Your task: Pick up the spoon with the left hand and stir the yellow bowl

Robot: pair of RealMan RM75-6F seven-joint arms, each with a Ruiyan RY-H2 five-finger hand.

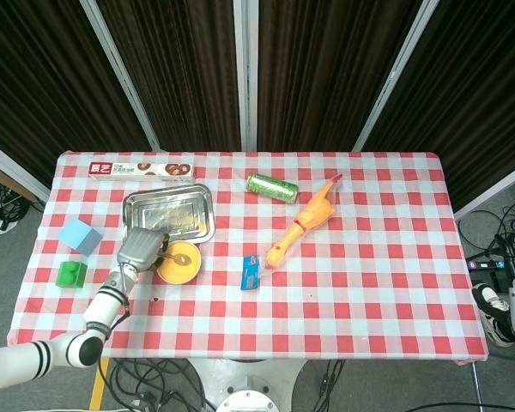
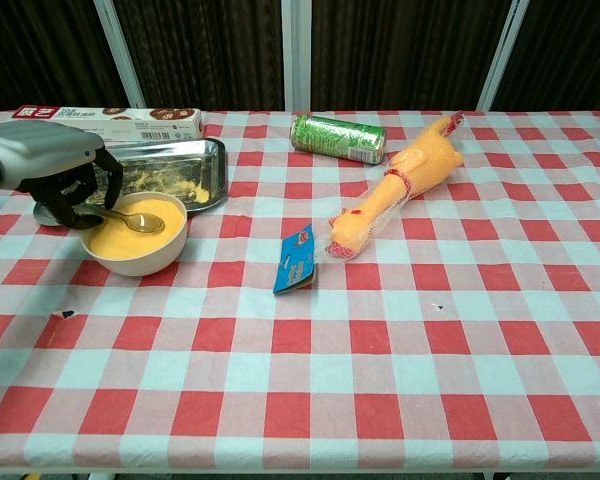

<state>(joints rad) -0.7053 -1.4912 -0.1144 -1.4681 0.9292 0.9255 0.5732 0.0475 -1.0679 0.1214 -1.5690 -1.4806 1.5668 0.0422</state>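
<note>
The yellow bowl (image 1: 179, 262) (image 2: 137, 234) stands left of the table's middle, in front of a metal tray. A gold spoon (image 2: 130, 219) (image 1: 181, 259) has its scoop inside the bowl, resting on the yellow filling. My left hand (image 1: 141, 248) (image 2: 58, 170) grips the spoon's handle at the bowl's left rim, fingers curled around it. Only part of my right hand and arm appears at the lower right edge of the head view.
A metal tray (image 1: 136, 207) (image 2: 208, 160) lies behind the bowl. Further off are a long biscuit box (image 1: 141, 170), a green can (image 1: 271, 186), a rubber chicken (image 1: 303, 221), a small blue packet (image 1: 251, 271), plus blue block (image 1: 79, 235) and green block (image 1: 71, 274) at left.
</note>
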